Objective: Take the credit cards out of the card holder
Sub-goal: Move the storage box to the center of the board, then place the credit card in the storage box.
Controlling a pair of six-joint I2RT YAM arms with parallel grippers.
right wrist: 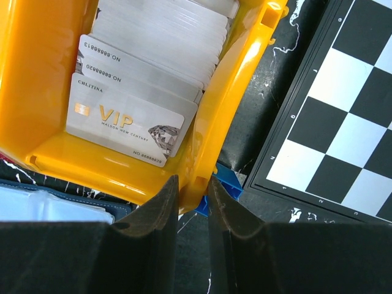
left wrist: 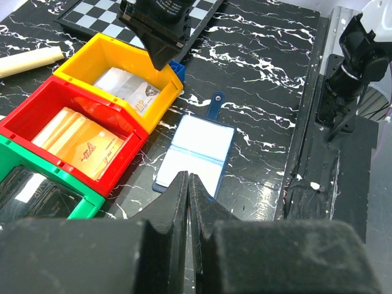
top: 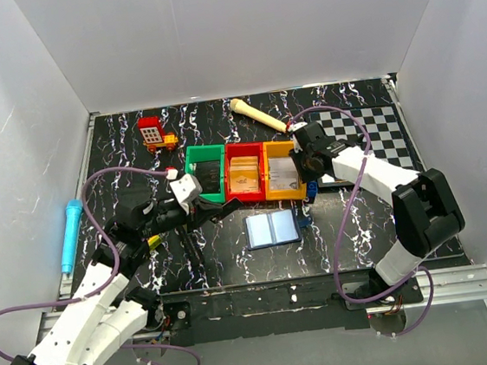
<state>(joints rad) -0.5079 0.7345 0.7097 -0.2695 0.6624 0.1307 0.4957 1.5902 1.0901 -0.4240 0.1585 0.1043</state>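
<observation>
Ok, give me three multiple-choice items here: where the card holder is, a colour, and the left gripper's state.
1. Where does the card holder lie? A on the chessboard; B on the table, just on the arms' side of the red bin and yellow bin; C inside the green bin.
2. Which bin holds the silver VIP cards? A green; B red; C yellow.
3. How is the left gripper? A shut, empty; B wide open; C shut on a card.
Key: 1 B, the top view shows it opened flat there; 2 C, the right wrist view shows them between yellow walls; 3 A, its fingers meet with nothing between them.
</observation>
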